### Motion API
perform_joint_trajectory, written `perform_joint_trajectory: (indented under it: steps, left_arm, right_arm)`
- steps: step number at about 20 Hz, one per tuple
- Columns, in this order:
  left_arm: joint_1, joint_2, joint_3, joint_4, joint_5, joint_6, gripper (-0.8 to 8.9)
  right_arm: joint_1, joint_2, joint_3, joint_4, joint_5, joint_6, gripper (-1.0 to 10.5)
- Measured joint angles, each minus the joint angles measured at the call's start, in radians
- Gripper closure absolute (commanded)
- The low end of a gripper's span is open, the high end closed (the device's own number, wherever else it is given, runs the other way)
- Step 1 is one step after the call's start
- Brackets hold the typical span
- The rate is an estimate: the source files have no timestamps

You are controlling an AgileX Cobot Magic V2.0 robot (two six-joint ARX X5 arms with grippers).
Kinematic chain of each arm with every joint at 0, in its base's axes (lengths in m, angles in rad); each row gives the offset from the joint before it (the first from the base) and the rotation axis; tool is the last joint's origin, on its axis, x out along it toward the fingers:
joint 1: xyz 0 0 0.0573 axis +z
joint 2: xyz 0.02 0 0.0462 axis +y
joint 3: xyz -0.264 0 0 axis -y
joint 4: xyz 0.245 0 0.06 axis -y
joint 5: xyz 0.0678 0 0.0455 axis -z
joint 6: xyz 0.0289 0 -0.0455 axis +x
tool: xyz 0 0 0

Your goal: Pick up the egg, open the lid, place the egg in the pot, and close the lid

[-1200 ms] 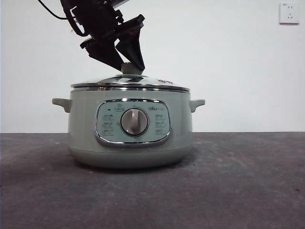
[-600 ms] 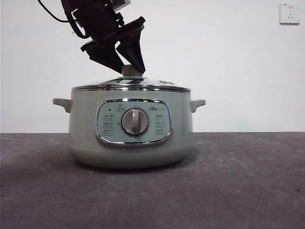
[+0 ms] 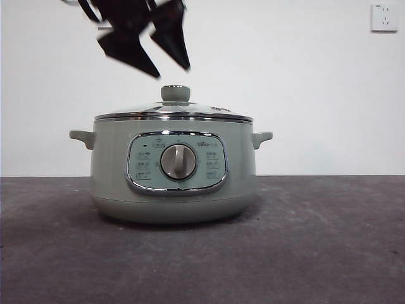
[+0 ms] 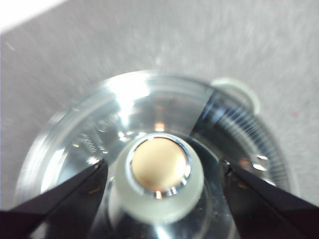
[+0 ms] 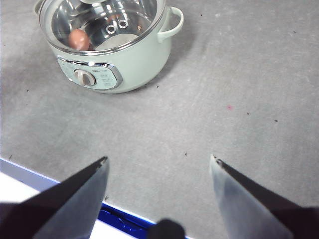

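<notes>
Nearest the front camera lay the dark table (image 3: 316,253), and on it stood the pot (image 3: 174,177), its dial (image 3: 178,161) facing forward and a small handle on each side. On the pot's rim sat the lid (image 3: 174,113), closed and level, with its knob (image 3: 175,93) upright at the centre. Above the knob and clear of it hung the left gripper (image 3: 174,69), blurred, its jaws spread apart and holding nothing; its own wrist camera looked straight down on the knob (image 4: 158,181), which sat between the two black jaws with a gap on each side. Through the glass, in the right wrist view, the egg (image 5: 79,39) lay inside the pot (image 5: 124,64), toward the wall above the control panel. The right gripper (image 5: 158,162) hung well apart from the pot over bare table (image 5: 239,84), jaws wide and empty. Behind everything was a white wall with a socket (image 3: 384,17) high in the corner.
</notes>
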Motion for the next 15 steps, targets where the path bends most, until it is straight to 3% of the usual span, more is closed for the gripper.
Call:
perform_joint_trajectory:
  steps: [5, 10, 15]
  left_arm:
    - [0.003, -0.183, 0.000, -0.220, 0.007, -0.002, 4.36]
    - [0.003, -0.406, 0.000, -0.452, 0.189, -0.052, 4.36]
    - [0.003, -0.551, 0.000, -0.562, 0.208, -0.080, 4.45]
  right_arm:
    - [0.000, 0.000, 0.000, 0.000, 0.000, 0.000, 6.0]
    - [0.000, 0.000, 0.000, 0.000, 0.000, -0.005, 6.0]
    - [0.000, 0.000, 0.000, 0.000, 0.000, -0.011, 6.1]
